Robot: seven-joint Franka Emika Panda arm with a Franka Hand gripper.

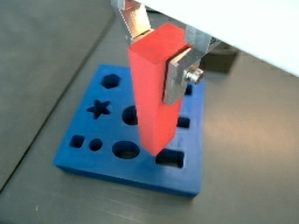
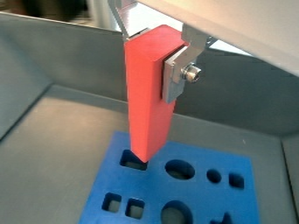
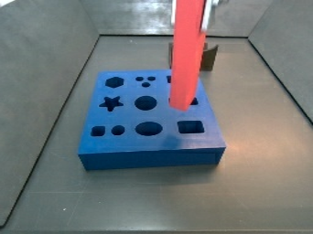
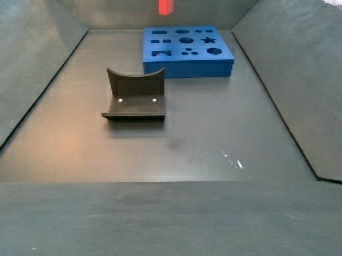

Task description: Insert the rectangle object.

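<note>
My gripper (image 1: pixel 160 51) is shut on the upper end of the rectangle object (image 1: pixel 156 96), a long red-orange bar that hangs upright. It shows in both wrist views, and the silver fingers (image 2: pixel 177 73) clamp its sides. The bar (image 2: pixel 147 96) points down at the blue block (image 1: pixel 100 131) with shaped holes. Its lower end is still in the air, not yet at the mouth of a rectangular hole (image 1: pixel 173 159) near one corner of the block. It has not entered. In a side view the bar (image 3: pixel 186 55) stands over the block (image 3: pixel 134 146). Only its tip (image 4: pixel 166 6) shows in the far side view.
The blue block (image 4: pixel 187 50) lies on the dark floor of a grey-walled bin. The dark grey fixture (image 4: pixel 134 96) stands on the floor apart from the block, and shows behind the bar in a side view (image 3: pixel 210 58). The bin walls (image 3: pixel 61 73) slope up on all sides.
</note>
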